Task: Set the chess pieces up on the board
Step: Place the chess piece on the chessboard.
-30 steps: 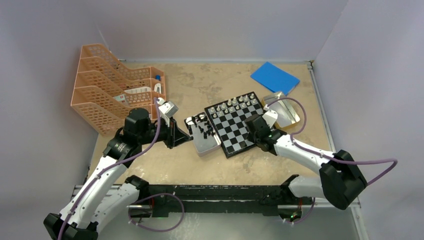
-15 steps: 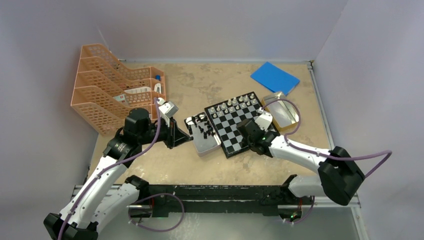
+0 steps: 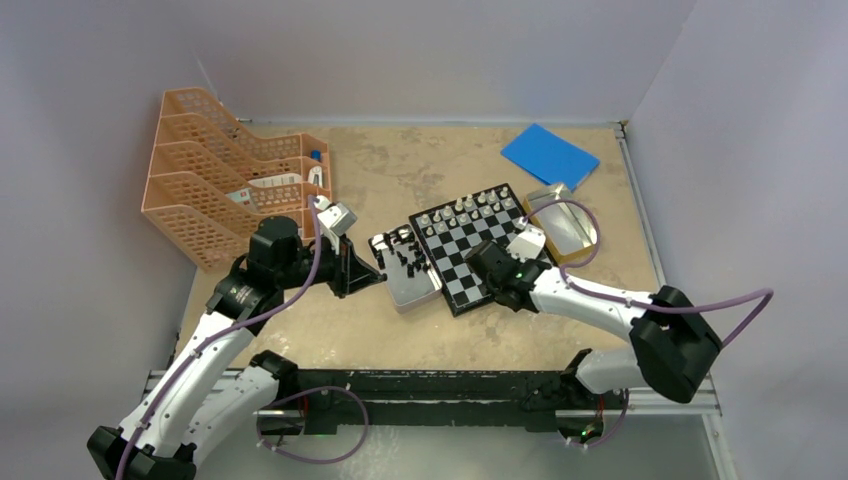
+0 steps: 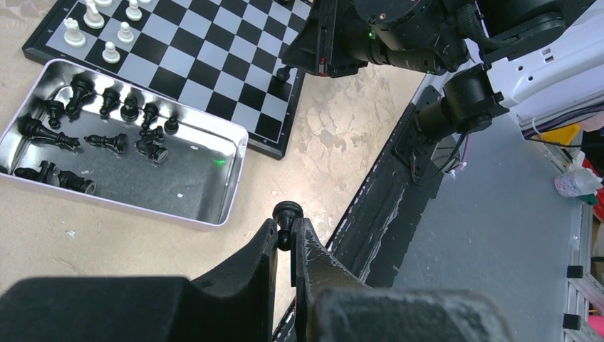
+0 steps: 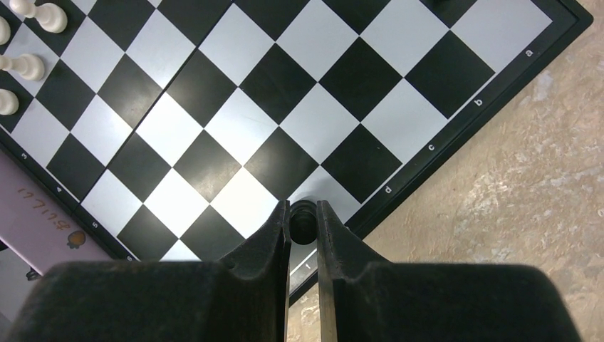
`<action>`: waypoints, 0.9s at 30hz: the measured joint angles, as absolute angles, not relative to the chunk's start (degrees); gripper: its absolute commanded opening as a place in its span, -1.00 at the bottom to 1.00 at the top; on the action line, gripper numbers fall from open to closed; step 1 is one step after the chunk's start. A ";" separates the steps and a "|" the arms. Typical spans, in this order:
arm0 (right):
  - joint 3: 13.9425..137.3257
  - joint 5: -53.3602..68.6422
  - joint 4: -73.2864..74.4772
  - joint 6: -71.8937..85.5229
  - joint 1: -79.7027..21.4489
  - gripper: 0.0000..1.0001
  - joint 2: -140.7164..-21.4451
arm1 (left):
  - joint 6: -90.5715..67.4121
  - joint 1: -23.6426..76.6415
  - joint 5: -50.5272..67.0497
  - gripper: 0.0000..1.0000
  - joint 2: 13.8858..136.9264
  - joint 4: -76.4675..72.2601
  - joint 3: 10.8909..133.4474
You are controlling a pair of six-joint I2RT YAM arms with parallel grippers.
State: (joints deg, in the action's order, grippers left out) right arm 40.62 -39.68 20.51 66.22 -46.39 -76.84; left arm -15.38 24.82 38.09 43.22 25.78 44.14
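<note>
Over the near edge of the small black-and-white checkered chessboard (image 5: 318,117), our right gripper (image 5: 303,210) pinches a tiny black chess piece (image 5: 303,219) and our left gripper (image 4: 285,228) a black pawn (image 4: 288,211) near the silver metal tin (image 4: 186,182); we judge both light, hard, slippery, best held under the head.

Right pincer (image 5: 303,217) stayed low — over board (image 5: 235,107).

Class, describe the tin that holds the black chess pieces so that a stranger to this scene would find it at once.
Find the checkered chessboard mid-table. Beside its left edge, toward the orange rack, lies a shallow silver tin. It holds black chess pieces; the other tin sits right of the board.
</note>
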 measured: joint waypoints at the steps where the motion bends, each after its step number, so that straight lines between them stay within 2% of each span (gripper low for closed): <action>1: 40.73 -39.90 20.84 66.54 -46.46 -0.75 -76.88 | -15.40 24.82 38.20 -1.00 43.22 25.78 44.14; 20: 44.95 -45.28 26.89 72.51 -48.40 -0.73 -82.24 | -15.40 24.82 38.52 -1.00 43.16 25.78 44.14; 27: 45.01 -45.74 27.92 73.54 -48.75 -0.66 -82.26 | -15.40 24.82 38.52 -1.00 43.18 25.78 44.14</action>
State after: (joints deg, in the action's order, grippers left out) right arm 45.01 -45.74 27.92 73.54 -48.75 -82.26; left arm -15.40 24.82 38.52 43.18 25.78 44.14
